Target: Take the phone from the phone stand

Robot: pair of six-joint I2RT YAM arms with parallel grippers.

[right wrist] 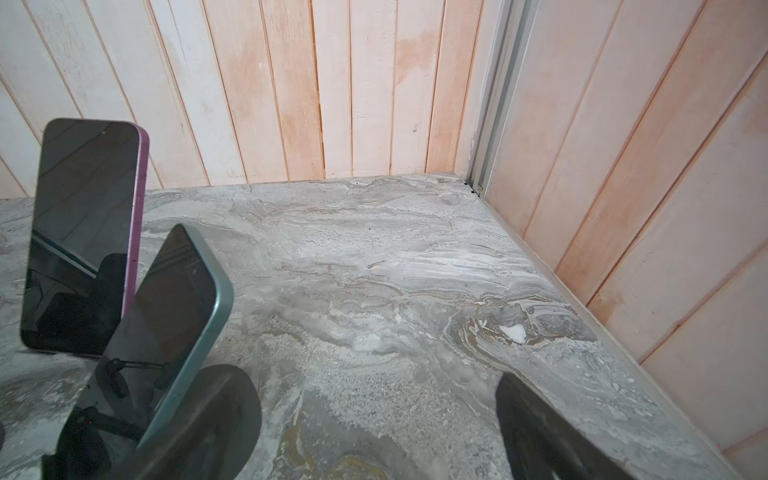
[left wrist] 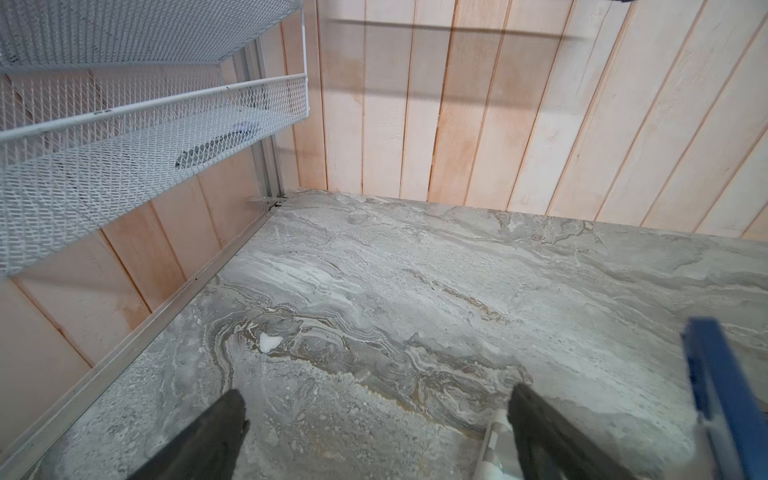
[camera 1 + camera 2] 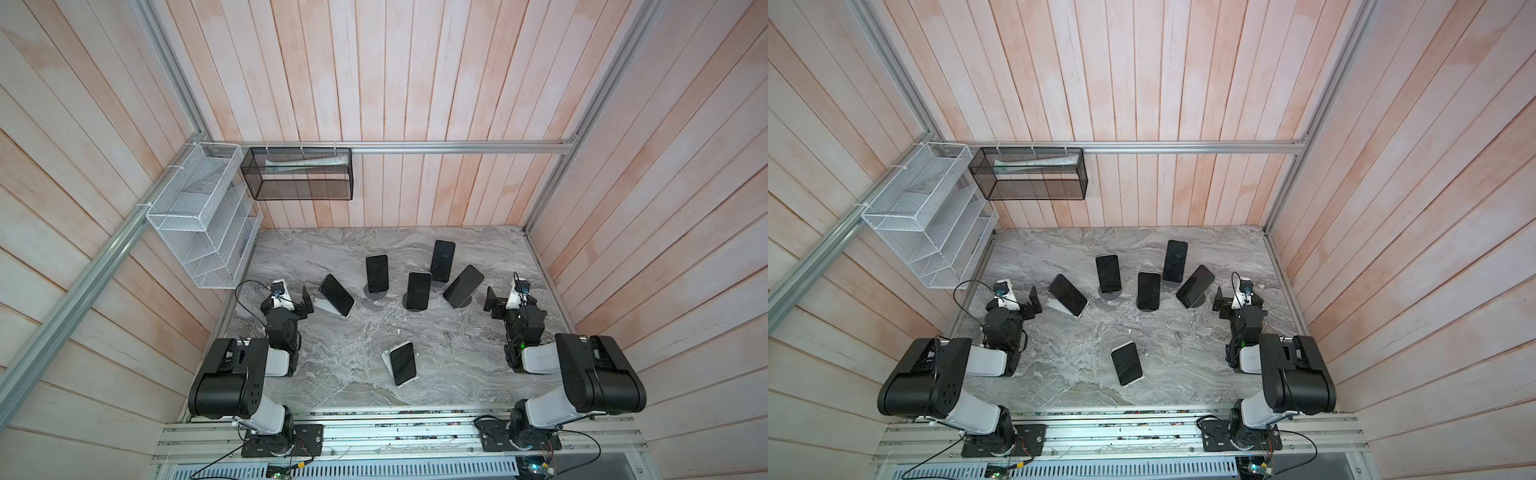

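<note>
Several dark-screened phones lean on stands on the marble table (image 3: pixel 332 340) in both top views. The leftmost phone (image 3: pixel 336 295) rests on a white wedge stand (image 3: pixel 321 304), just right of my left gripper (image 3: pixel 306 300), which is open and empty. In the left wrist view its fingers (image 2: pixel 224 432) spread wide over bare marble, with a blue phone edge (image 2: pixel 723 399) at one side. The rightmost phone (image 3: pixel 463 286), teal-edged (image 1: pixel 166 332), sits on a round dark base (image 1: pixel 232 411) beside my right gripper (image 3: pixel 492 300), also open and empty. A purple-edged phone (image 1: pixel 83 232) stands behind it.
One phone on a white stand (image 3: pixel 402 363) sits alone near the front middle. A white mesh rack (image 3: pixel 199 216) hangs on the left wall and a black mesh basket (image 3: pixel 297 174) on the back wall. Wooden walls close three sides; an aluminium rail (image 3: pixel 395 432) runs along the front.
</note>
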